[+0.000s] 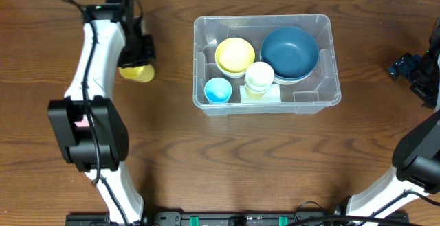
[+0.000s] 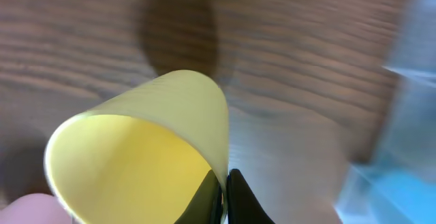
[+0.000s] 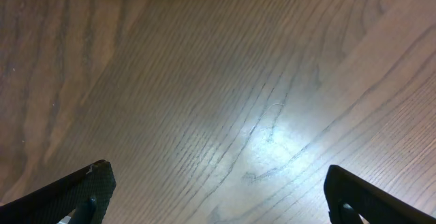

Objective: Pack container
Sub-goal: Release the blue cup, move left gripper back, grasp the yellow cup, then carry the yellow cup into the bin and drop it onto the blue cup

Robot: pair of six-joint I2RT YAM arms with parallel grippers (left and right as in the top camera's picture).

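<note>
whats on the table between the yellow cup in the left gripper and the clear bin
Nothing. The overhead view shows only bare wooden table between the yellow cup, pinched by the left gripper, and the container.

Overhead, the light is even and the picture sharp across the bench [image 1: 206, 164], with soft shadows. The left wrist view is blurred behind the yellow cup [image 2: 157, 135], with a dark shadow beyond it. The right wrist view has white glare at centre.
</note>
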